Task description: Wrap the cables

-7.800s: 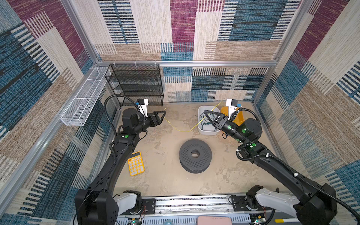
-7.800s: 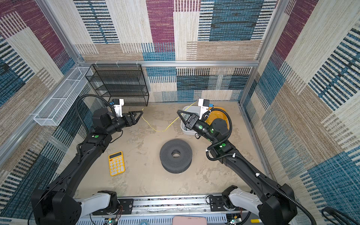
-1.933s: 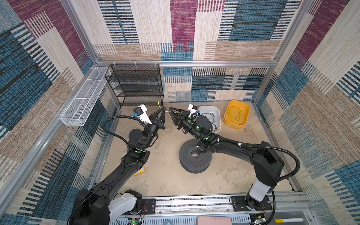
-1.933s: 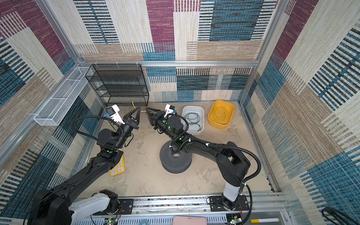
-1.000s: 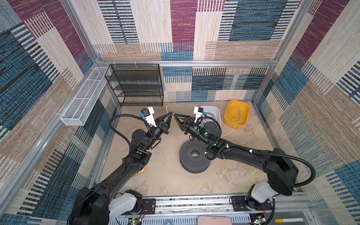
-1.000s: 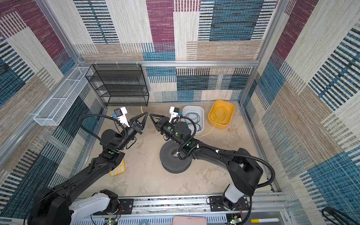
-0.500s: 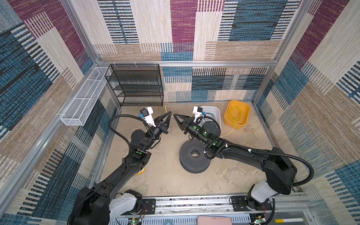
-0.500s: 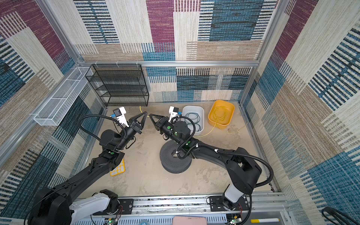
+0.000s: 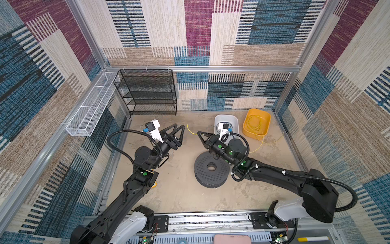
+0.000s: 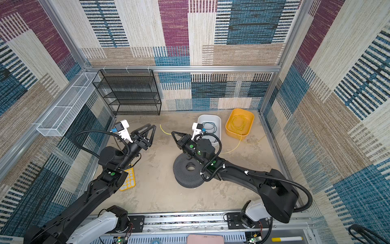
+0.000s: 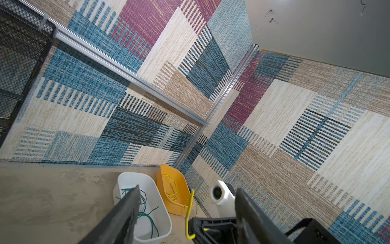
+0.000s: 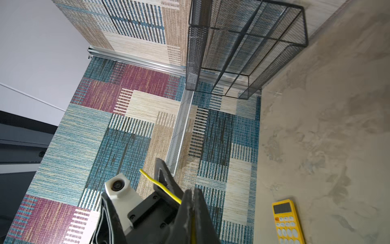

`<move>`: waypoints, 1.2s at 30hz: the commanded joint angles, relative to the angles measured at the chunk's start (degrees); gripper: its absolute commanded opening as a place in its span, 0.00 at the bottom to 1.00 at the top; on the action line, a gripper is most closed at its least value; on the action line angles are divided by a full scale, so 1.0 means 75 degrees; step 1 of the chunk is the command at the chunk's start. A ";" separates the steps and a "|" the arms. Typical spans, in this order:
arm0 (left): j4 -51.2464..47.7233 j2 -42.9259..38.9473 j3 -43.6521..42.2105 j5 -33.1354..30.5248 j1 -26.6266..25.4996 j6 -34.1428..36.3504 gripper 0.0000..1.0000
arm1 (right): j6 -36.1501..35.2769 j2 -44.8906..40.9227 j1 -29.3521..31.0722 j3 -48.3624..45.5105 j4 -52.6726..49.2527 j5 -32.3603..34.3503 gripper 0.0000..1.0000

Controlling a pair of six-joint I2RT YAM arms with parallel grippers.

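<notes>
Both arms reach forward and inward so that their tools face each other tip to tip over the middle of the sandy floor. The left gripper point(image 9: 179, 125) is spread wide and grips nothing. The right gripper point(image 9: 198, 132) has its fingers pressed together on the yellow cable point(image 12: 162, 187). The right forearm passes over the edge of a black perforated disc point(image 9: 202, 169). A short curved free end of that cable sticks out past the right tool's tip. In the left wrist view it shows in the gap between the left fingers point(image 11: 128, 202), clear of both (in both top views it sits just beside the left fingertips). From the right gripper the cable trails back along the floor to the yellow bin point(image 9: 267, 123) in the far right corner. Loose round loops of it lie inside that bin, and one slack strand spills over the near rim onto the floor. Just beside it stands the white bin point(image 9: 223, 119), which holds the dark green cable point(image 11: 145, 214) in a loose tangle. A yellow calculator point(image 10: 128, 179) lies on the floor partly under the left arm.
</notes>
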 commanded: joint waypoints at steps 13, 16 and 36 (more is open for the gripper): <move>-0.4939 0.0293 -0.1095 0.0936 -0.0156 -0.1054 0.66 | -0.1355 -0.3517 0.0185 -0.2503 -0.2507 0.1812 0.00; -0.4791 0.0919 -0.1008 0.1175 -0.0475 -0.0878 0.68 | -0.1884 -0.3951 0.0185 -0.2855 -0.3062 0.2184 0.00; -0.2124 0.3590 -0.0952 0.1210 -0.1532 -0.1270 0.54 | -0.2503 -0.4483 0.0142 -0.3452 -0.3672 0.3140 0.00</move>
